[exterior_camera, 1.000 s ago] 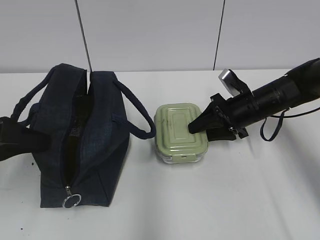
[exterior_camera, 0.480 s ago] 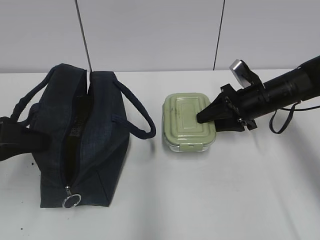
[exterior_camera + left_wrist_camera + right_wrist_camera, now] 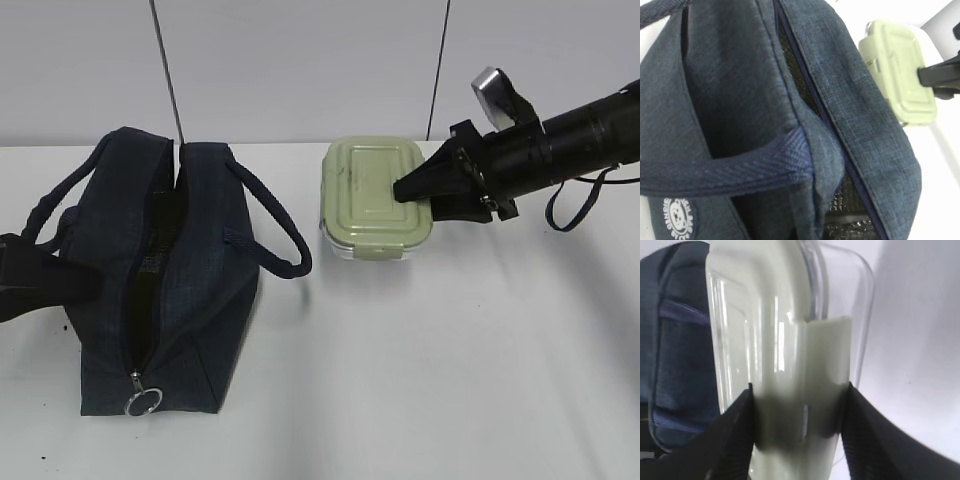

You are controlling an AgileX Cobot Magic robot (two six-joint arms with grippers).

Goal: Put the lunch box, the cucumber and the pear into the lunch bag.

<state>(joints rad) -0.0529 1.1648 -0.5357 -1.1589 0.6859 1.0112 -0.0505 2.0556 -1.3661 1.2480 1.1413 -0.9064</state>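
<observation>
White worktop (image 3: 420,400), plain pale wall behind.

Nearest you: the lunch bag (image 3: 165,270), dark navy, sitting on the worktop's left side with its silver ring pull (image 3: 141,402) at the near end. Zipper is run back and the mouth gapes, so it's ready to load.

Your left tool (image 3: 45,285) is at the bag's left flank, pinched shut on the fabric, apparently to keep the bag steady.

Further back, right of the bag: your right tool (image 3: 412,190) is clamped on the lunch box (image 3: 375,195), jaws on either side of the sage-green lid's end clip (image 3: 815,385). Box looks lifted clear of the worktop, well apart from the bag.

Step in hand, as I read it: carrying the lunch box to the bag. Next you need to swing it left over the mouth, line its long side up with the zipper slot, and lower it between the handles.

Cucumber and pear: not visible anywhere.

Writing: a round white patch (image 3: 679,220) on the bag has a small figure ringed by letters, too small to read.
</observation>
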